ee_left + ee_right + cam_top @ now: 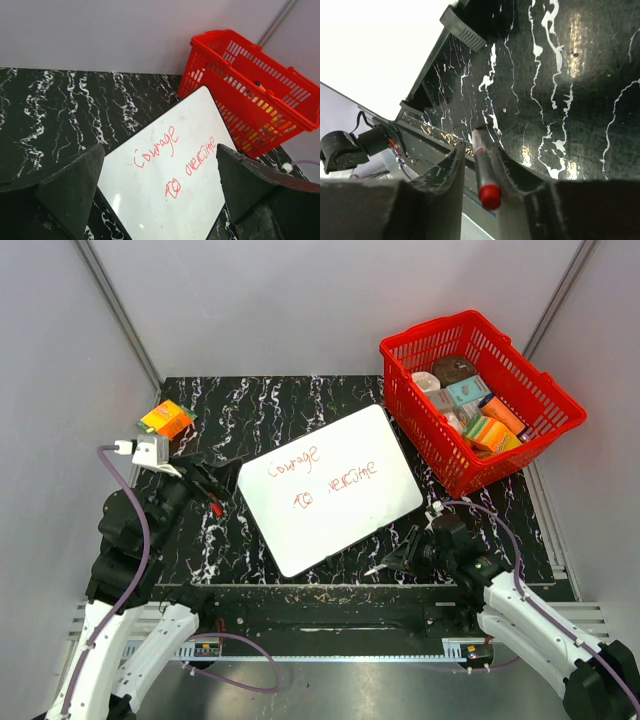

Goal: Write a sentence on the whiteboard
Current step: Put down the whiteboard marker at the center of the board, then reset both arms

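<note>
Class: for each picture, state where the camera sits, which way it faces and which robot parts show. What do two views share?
Top: above and behind the arms, facing down on the black marbled table; both arms, left gripper and right gripper show.
Left wrist: on the left arm, facing the back wall over the flat white whiteboard; its open fingers show.
Right wrist: on the right arm, facing the table's near edge; its fingers flank a red-capped marker.
Shared: top and left wrist show the whiteboard and red plastic basket.
</note>
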`<state>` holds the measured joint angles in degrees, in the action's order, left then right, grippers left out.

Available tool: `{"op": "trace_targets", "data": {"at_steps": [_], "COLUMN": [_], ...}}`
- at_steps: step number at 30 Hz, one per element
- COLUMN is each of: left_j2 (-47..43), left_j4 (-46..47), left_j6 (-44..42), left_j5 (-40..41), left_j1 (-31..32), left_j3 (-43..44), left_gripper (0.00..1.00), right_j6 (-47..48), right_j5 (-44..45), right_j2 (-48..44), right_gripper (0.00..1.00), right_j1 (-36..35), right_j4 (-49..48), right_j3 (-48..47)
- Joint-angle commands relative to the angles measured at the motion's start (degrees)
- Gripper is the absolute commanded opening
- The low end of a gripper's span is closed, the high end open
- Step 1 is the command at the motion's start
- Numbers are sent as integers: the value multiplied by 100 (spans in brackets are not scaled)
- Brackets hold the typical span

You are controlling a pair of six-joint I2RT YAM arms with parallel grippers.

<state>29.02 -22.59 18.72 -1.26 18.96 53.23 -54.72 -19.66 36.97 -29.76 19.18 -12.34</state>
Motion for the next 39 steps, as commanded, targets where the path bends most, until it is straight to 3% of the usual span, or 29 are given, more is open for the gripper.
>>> {"op": "trace_targets", "data": {"at_steps": [1, 2, 4, 5, 7, 9, 19, 25, 34, 39], "left_j2": [121, 148, 166, 140, 148, 157, 596, 833, 1115, 1089], "left_j4": [545, 554, 598, 659, 686, 721, 730, 555, -131, -281], "left_j6": [176, 211, 263, 298, 325, 334, 176, 27, -27, 281], "left_j5": [-647, -674, -761, -762, -788, -849, -1421, -1422, -324, 519], "left_j1": [2, 2, 2, 2, 2, 2, 2, 2, 2, 2], "left_j3": [-111, -155, -243, -278, -331, -340, -322, -436, -428, -612], "left_gripper": [99, 99, 99, 99, 99, 99, 99, 99, 99, 99], "right_j6": [207, 242, 260, 286, 339, 470, 1024, 1796, 2606, 2694], "right_j5": [278, 296, 314, 314, 314, 305, 621, 1296, 3019, 3381], "right_j2": [170, 196, 267, 275, 249, 206, 284, 433, 715, 548], "right_gripper": [42, 59, 70, 80, 86, 99, 100, 100, 100, 100], "right_j1": [23, 14, 23, 23, 23, 23, 23, 23, 14, 23], "right_j4": [-204, -195, -187, -178, -187, -169, 112, 542, 1000, 825], "right_j3": [-348, -383, -471, -497, -594, -699, -1192, -1797, -2897, -2959]}}
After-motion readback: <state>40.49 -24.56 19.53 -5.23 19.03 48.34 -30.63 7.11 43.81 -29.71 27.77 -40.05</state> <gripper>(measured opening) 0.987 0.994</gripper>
